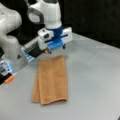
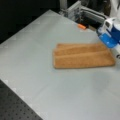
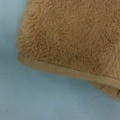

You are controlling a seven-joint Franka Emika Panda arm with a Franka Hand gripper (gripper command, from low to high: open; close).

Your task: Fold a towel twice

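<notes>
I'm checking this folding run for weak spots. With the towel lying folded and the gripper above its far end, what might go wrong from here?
1. The towel lies folded into a long strip whose layers do not line up: a lower layer sticks out along one side. A pinch may catch only the top layer.
2. The gripper hangs over the strip's short end, holding nothing. Coming down slightly off, it may miss the edge and meet the table.

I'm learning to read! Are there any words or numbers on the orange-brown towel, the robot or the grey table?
No readable words, numbers or signs.
Orange-brown terry cloth towel, folded, lying flat: plain, no label showing.
White and blue gripper, above the towel's end, holding nothing: no lettering.
White robot arm base: a small dark triangle mark, too blurred to read.
Grey table: plain.
</notes>
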